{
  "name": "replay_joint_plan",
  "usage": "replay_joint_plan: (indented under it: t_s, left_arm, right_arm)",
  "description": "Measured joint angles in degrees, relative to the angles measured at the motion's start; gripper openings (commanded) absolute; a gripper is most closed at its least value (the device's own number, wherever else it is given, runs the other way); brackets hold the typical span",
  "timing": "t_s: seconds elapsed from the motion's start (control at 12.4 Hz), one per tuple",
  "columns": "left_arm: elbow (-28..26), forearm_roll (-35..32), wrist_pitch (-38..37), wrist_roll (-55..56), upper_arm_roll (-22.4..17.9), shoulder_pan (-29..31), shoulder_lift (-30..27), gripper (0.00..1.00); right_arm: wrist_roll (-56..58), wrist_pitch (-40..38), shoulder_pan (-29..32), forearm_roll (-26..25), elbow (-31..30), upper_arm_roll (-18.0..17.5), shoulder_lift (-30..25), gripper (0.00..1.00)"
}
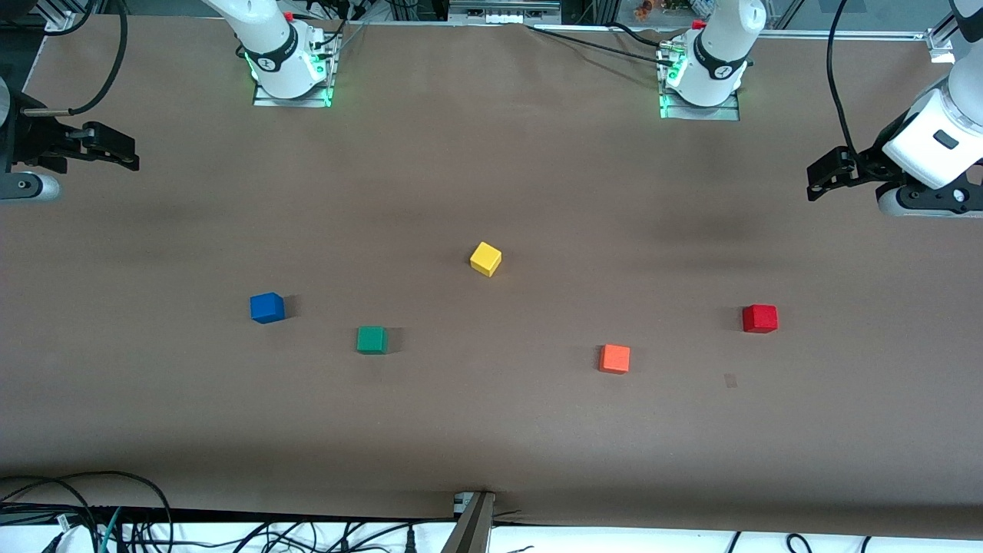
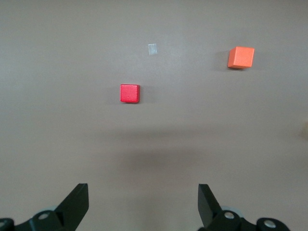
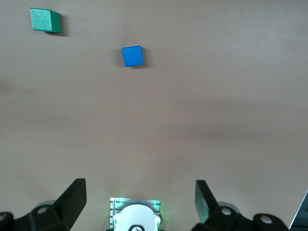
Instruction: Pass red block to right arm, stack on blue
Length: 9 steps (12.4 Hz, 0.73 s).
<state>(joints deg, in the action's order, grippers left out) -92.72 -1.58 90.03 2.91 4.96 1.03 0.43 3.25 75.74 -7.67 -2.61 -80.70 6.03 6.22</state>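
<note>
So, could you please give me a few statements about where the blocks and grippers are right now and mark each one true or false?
1. The red block sits alone on the table, touching nothing. True.
2. The left gripper is shut on the red block. False: it is open and empty, up over the left arm's end of the table.
3. The green block lies nearer the front camera than the blue block. True.
4. The red block is already stacked on the blue block. False: they lie apart, near the table's two ends.
5. The right gripper holds the yellow block. False: it is open and empty.
</note>
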Motion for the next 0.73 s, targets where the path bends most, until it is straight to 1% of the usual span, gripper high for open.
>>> replay_joint_plan:
  t_s: [0.73]
  left_arm:
    - [1.1, 0.0, 0.5, 0.0, 0.1, 0.0, 0.8, 1.00]
  right_arm:
    - [0.0, 0.0, 0.0, 0.0, 0.0, 0.0, 0.0, 1.00]
